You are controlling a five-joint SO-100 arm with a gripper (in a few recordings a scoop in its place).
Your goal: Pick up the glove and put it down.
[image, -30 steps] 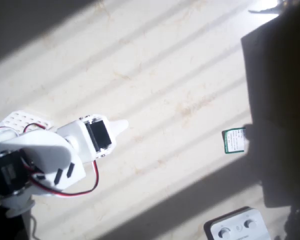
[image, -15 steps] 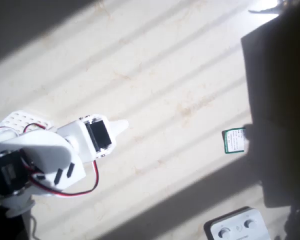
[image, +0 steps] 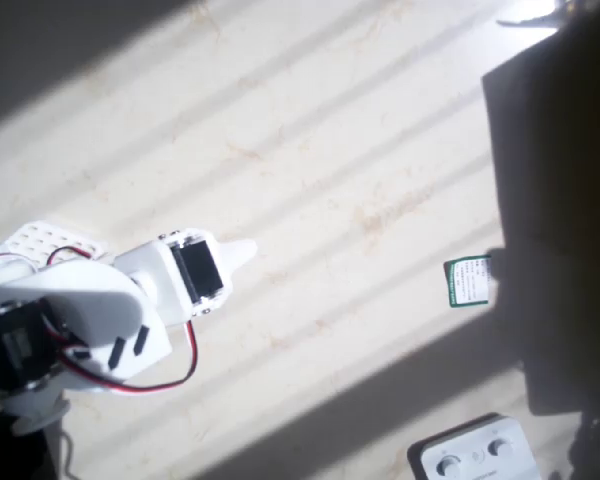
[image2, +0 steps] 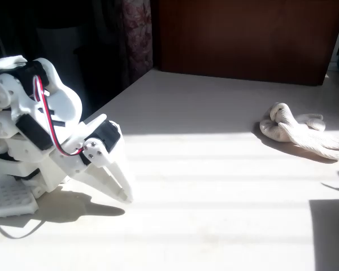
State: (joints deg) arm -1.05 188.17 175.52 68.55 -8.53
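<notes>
One glove [image2: 298, 131], cream and thick-fingered, is seen in the fixed view, crumpled on the table [image2: 214, 186] near its right edge, toward the far side, partly in sunlight. One small green-and-white card [image: 468, 281] is seen in the overhead view, lying flat near the right edge beside a large dark shape [image: 560, 200]. One white box with round knobs [image: 473, 453] is seen at the bottom right corner of that view.

The table is pale cream, faintly veined, and is crossed by bands of sun and shadow. A dark brown wall panel [image2: 243, 36] stands behind its far edge in the fixed view.

One white arm is folded low at the left edge of the table, with a red wire looped along it. The gripper [image2: 121, 186] is pointed down at the tabletop, well apart from the glove; its fingers are seen pressed together, with nothing between them. In the overhead view its pointed tip [image: 242, 252] lies over bare table.
</notes>
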